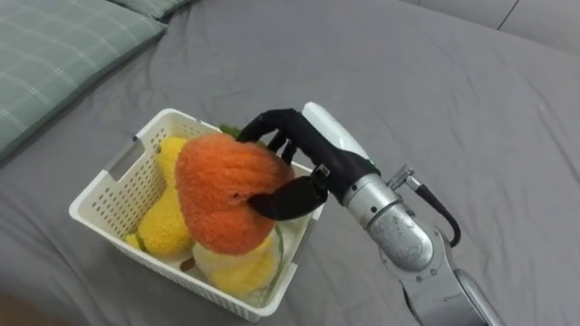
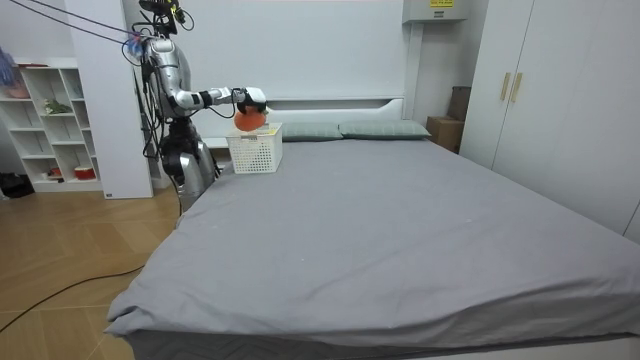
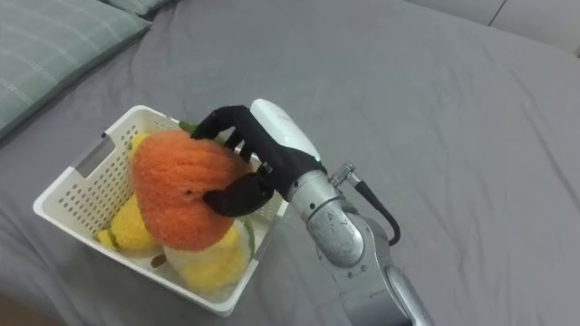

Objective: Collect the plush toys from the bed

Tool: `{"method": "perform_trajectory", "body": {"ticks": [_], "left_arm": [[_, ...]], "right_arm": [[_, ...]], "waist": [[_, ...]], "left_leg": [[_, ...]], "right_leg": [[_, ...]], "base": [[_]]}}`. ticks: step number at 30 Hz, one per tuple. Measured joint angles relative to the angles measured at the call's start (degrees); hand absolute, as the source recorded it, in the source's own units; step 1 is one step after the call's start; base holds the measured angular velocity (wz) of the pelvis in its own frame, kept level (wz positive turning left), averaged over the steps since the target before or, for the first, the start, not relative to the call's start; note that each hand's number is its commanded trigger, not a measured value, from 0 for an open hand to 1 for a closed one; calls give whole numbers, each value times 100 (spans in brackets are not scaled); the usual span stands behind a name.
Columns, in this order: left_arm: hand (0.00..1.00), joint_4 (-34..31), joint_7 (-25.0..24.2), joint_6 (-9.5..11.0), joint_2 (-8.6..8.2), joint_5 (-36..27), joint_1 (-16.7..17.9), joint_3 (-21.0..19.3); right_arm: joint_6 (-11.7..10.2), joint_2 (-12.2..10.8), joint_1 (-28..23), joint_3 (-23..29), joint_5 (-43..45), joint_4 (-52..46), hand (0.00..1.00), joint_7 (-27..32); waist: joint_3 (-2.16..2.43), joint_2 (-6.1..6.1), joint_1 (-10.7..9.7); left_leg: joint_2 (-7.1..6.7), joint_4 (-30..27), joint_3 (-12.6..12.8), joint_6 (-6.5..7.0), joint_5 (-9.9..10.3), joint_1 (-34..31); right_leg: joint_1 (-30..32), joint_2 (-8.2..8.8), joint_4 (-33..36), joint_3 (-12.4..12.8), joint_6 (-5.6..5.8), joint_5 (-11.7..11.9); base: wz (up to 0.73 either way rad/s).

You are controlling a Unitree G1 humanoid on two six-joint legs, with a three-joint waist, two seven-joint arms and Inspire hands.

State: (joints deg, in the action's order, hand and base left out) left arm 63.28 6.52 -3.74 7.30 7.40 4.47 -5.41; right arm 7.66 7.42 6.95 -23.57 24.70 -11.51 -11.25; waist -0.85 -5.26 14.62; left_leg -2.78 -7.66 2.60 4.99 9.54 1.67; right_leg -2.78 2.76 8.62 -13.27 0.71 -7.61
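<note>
The right hand (image 1: 313,172) comes in from 4 o'clock and is opening around an orange plush toy (image 1: 217,190). Its dark fingers (image 1: 272,122) curl over the toy's upper edge at 1 o'clock, and the thumb (image 1: 285,201) rests on its flank at 3 o'clock, so the toy sits at 9 o'clock of the palm. The toy's long axis runs roughly from 11 to 5 o'clock. A scrap of green shows by the fingers at the upper end, and the narrower end points down into the white basket (image 1: 113,195). The toy fills the basket's right half, over the yellow plush toys (image 1: 168,222) inside. The basket stands on the grey bed (image 1: 435,91), with a checked pillow (image 1: 54,54) at 10 o'clock. In the room view the robot stands at the bed's side near the head, its arm stretched out over the basket.
</note>
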Motion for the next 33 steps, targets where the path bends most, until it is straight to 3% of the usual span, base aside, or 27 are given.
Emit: {"method": "perform_trajectory", "body": {"ticks": [12,33], "left_arm": [[0,-146,-97,23,5,5,-12,8],[0,-142,-60,-13,41,184,44,-51]], "right_arm": [[-4,24,8,1,-211,0,0,60],[-4,162,-46,21,-266,15,0,300]], "waist": [[30,-50,1],[1,-3,-22]], "left_leg": [[-2,-2,-30,0,0,-5],[-1,-8,-16,0,0,30]], "right_leg": [[-8,5,0,-99,0,0],[-11,4,-3,-77,0,0]], "base": [[1],[0]]}}
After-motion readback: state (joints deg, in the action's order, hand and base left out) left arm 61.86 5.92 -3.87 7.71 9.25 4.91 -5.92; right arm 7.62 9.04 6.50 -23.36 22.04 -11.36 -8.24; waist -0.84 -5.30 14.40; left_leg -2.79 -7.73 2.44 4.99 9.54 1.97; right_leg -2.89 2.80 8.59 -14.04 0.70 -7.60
